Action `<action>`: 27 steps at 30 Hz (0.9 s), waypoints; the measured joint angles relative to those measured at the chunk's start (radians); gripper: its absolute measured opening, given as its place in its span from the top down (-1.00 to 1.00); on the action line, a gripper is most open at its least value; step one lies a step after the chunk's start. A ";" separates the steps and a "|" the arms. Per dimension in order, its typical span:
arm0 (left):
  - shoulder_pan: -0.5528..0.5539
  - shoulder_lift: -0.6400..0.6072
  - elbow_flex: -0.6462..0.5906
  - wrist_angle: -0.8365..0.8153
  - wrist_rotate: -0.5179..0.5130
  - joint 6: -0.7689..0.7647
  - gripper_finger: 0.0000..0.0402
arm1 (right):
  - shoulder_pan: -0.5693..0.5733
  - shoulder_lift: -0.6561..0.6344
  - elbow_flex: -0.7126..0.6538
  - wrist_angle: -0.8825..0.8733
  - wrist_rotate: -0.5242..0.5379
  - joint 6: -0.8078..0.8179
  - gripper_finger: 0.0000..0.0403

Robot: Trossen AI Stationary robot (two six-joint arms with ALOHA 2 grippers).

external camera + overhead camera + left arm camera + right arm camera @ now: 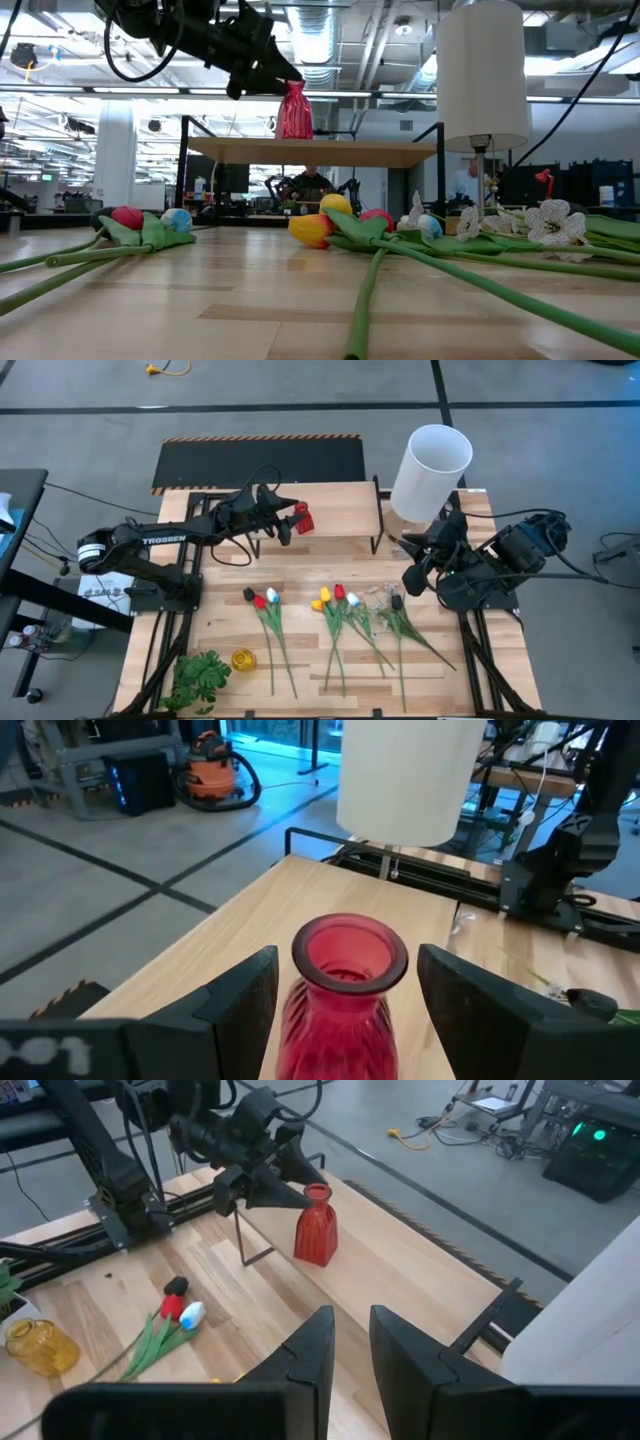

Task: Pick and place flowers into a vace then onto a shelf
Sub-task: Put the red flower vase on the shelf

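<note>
A red ribbed glass vase (345,990) stands upright on its base on the light-wood shelf (340,510). My left gripper (348,982) is open, level, with a finger on each side of the vase (315,1230). Tulips lie flat on the table in two bunches (265,602) (335,600), and the white blossom spray (382,600) lies beside them. My right gripper (352,1325) hovers above the table by the shelf's right end (412,576). It is narrowly open and holds nothing. My left gripper's fingers flank the vase's neck (345,955), coming level from the table's left. A gap shows beside one finger (450,995). The other finger (250,1000) stands right at the glass, and I cannot tell whether it touches.
A tall white cylinder (432,468) stands at the shelf's right end. A small yellow jar (243,659) and a leafy green sprig (200,675) sit near the table's near-left corner. A black panel with a striped edge (260,460) lies behind the shelf.
</note>
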 joint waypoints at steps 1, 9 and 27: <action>0.000 0.000 0.000 -0.003 0.000 0.000 -0.14 | 0.000 0.000 0.000 0.000 0.000 0.000 0.70; 0.004 0.036 0.001 0.012 -0.004 -0.018 -0.14 | 0.000 0.000 0.000 0.000 0.000 0.000 0.70; 0.014 0.048 0.001 0.026 -0.022 0.006 0.07 | 0.000 0.000 0.000 0.000 -0.006 -0.018 0.70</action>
